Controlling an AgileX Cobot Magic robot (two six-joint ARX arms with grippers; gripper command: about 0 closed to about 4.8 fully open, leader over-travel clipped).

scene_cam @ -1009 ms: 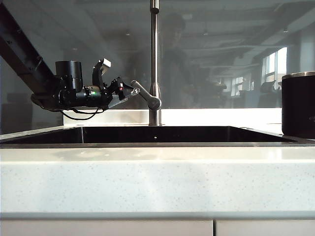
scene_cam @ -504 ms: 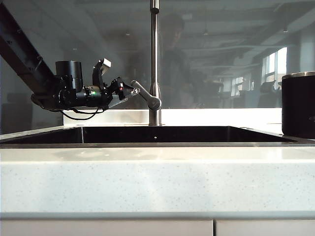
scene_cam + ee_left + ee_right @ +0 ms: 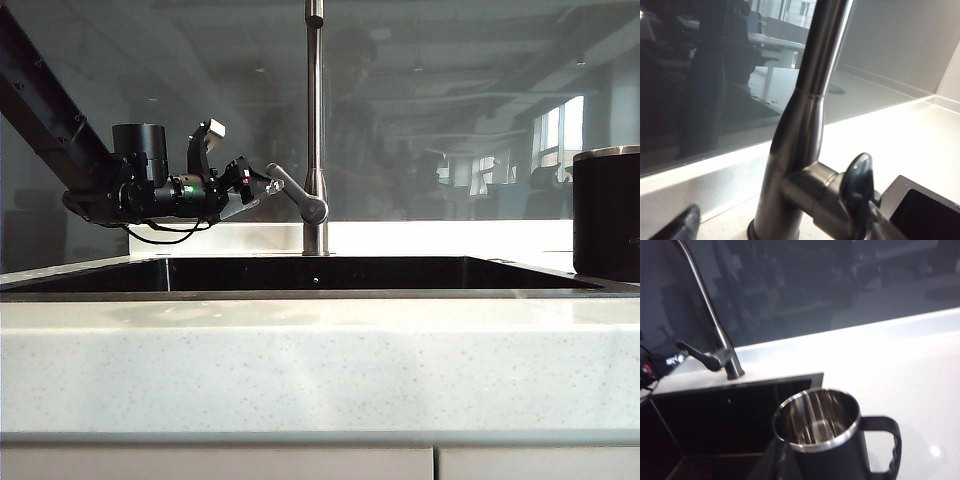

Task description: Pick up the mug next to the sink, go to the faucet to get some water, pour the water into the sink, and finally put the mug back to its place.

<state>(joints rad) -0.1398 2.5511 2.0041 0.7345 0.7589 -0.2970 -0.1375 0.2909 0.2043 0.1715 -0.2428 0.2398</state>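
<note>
The right gripper, outside the exterior view, is drawing its jaws fully shut. In the dark glass panel [image 3: 450, 100], the dim reflected figure at about one o'clock from the faucet lever [image 3: 297, 195] is shifting slightly.

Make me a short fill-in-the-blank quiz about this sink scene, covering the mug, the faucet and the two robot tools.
1. The mug stands on the white countertop beside the ____.
2. The left tool sits at the faucet's ____ handle.
3. Seen from the right wrist view, the inside of the mug is shiny ____.
4. The right tool, out of the exterior view, is ____.

Missing words: sink; lever; steel; shut
</note>
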